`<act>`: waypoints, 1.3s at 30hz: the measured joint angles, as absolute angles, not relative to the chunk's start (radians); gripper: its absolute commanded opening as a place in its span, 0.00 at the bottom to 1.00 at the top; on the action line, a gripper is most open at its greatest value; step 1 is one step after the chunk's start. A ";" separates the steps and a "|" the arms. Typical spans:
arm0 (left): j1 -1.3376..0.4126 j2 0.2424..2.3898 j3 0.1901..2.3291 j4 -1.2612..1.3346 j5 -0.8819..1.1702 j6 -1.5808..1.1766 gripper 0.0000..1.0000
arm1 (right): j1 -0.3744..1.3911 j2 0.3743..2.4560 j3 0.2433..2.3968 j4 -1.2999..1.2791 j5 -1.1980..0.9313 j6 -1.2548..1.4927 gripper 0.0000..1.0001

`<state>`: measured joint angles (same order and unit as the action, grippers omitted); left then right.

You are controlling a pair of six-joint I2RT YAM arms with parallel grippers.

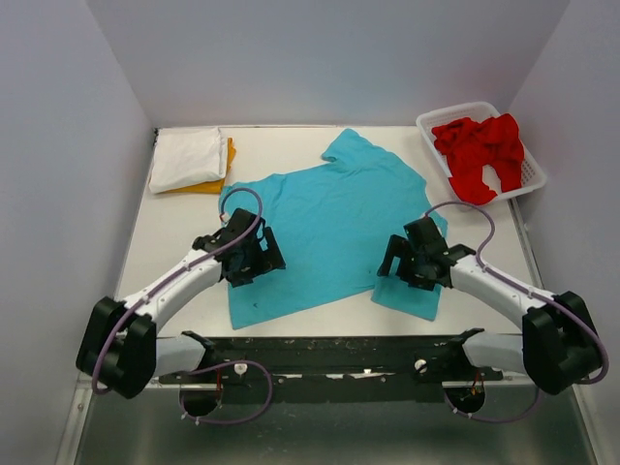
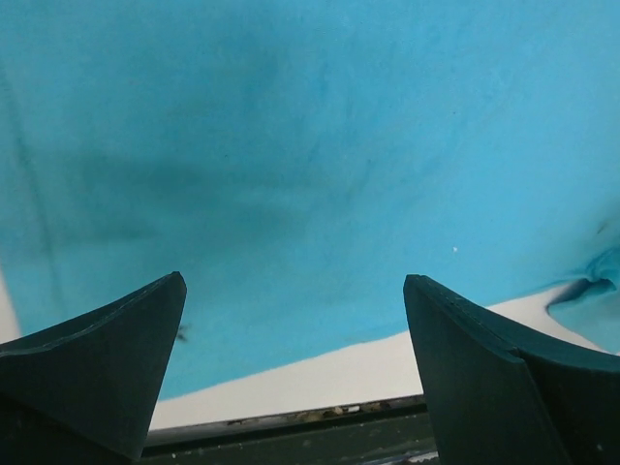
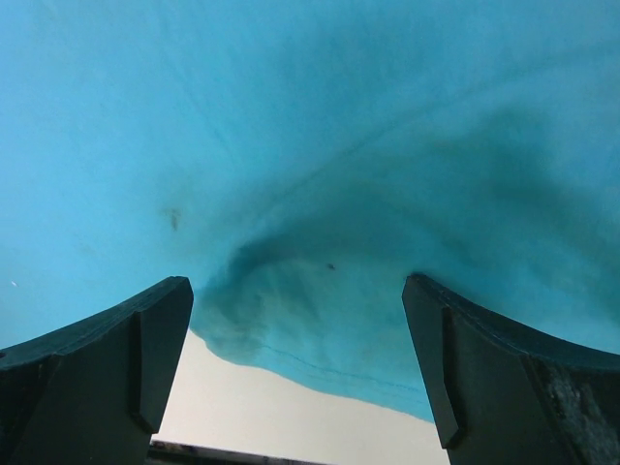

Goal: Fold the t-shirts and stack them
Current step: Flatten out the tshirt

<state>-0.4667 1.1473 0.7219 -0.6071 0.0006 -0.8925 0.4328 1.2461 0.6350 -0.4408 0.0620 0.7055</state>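
Our left gripper (image 1: 254, 254) sits low over the left side of the turquoise t-shirt (image 1: 334, 208), jaws spread wide with nothing between them. From its wrist camera we see flat cloth beneath the 2 fingers (image 2: 107, 358) and a strip of bare table (image 2: 320, 373) beyond the cloth's edge. Our right gripper (image 1: 405, 260) sits over the shirt's right side, equally wide open and empty. Its wrist camera shows a raised wrinkle of turquoise cloth bulging between the fingertips, close to the cloth's edge. We cannot tell whether either pair of fingers touches the fabric. The turquoise shirt lies spread, slightly skewed, across the middle of the table, its hem toward the left. At the far left corner, 1 folded white t-shirt (image 1: 186, 155) rests on 1 orange t-shirt (image 1: 229, 160). At the far right corner, red t-shirts (image 1: 480, 150) are heaped in a white basket (image 1: 455, 109).
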 measured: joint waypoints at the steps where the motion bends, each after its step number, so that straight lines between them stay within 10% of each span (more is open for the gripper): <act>1: -0.466 1.190 0.722 -0.578 0.013 -0.884 0.99 | 0.433 1.237 0.612 -0.439 0.047 0.719 1.00; 17: -0.340 1.386 0.739 -0.495 0.033 -0.814 0.99 | 0.433 0.944 0.592 -0.875 0.043 0.945 1.00; 39: -0.278 1.476 0.773 -0.333 0.181 -0.790 0.99 | 0.568 1.038 0.416 -0.297 -0.163 0.867 1.00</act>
<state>-0.2783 1.4757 0.7727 -0.3332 0.1814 -0.7898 0.5682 1.0382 0.4160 -0.2966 -0.1627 0.8669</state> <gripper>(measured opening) 0.984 0.998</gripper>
